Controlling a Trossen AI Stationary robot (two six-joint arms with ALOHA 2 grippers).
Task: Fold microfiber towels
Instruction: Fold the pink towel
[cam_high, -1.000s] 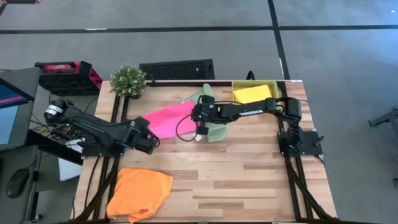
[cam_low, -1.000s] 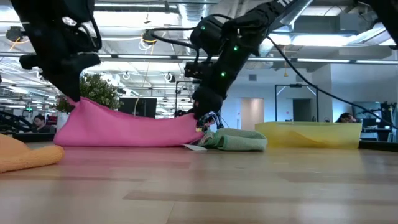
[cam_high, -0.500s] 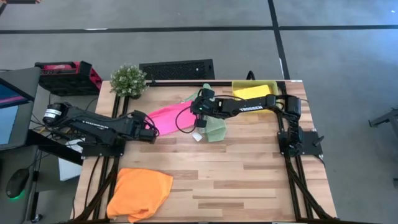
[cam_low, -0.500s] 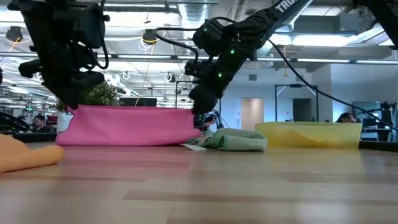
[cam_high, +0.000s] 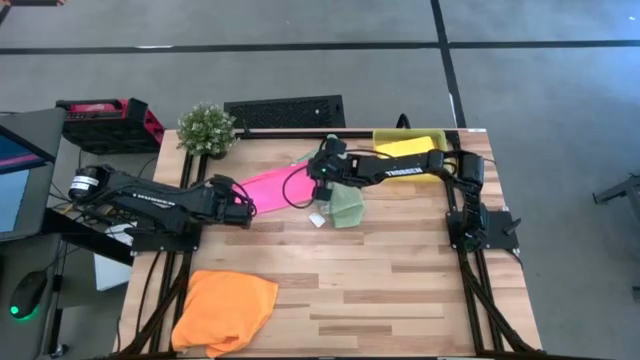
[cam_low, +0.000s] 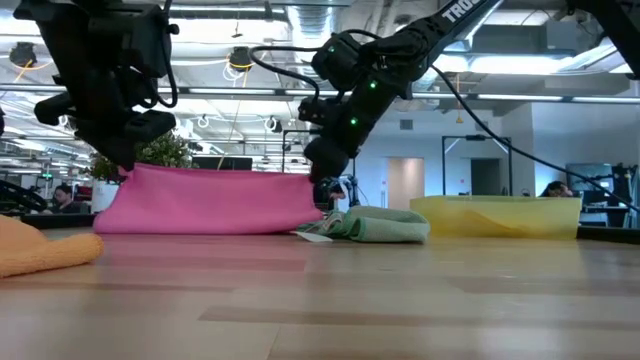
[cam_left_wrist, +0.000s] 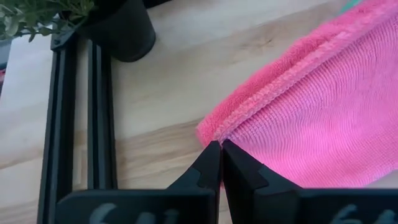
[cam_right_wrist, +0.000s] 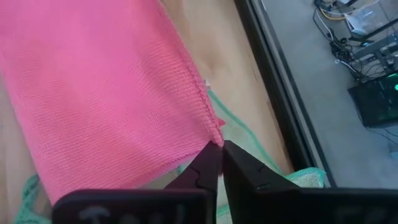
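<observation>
Hot pink microfiber towel (cam_high: 275, 185) is what you are stretching between both arms: it is hanging as a low, taut band just above the pale wooden slatted bench (cam_high: 400, 290), toward the far side, between the small potted green plant (cam_high: 207, 128) and the crumpled pale green microfiber towel (cam_high: 345, 205).

Your left end effector (cam_left_wrist: 220, 144) is sitting at the pink towel's left corner with its dark fingers (cam_left_wrist: 208, 163) pressed fully together, pinching the hemmed edge of the cloth. In the low view that corner is being held up off the bench under the left arm.

Your right end effector (cam_right_wrist: 217, 145) is at the opposite corner, fingers (cam_right_wrist: 239, 163) nearly touching, with the tip of the pink corner sitting right at their point; whether it is actually gripping the cloth I cannot tell. The pale green towel is lying on the bench just beneath and beside that corner, a white tag showing near its edge.

The orange microfiber towel (cam_high: 225, 308) is lying rumpled at the near left corner of the bench, well apart from both arms. The bright yellow microfiber towel (cam_high: 405, 150) is resting inside the translucent yellow rectangular tray (cam_high: 441, 137) at the far right corner.
</observation>
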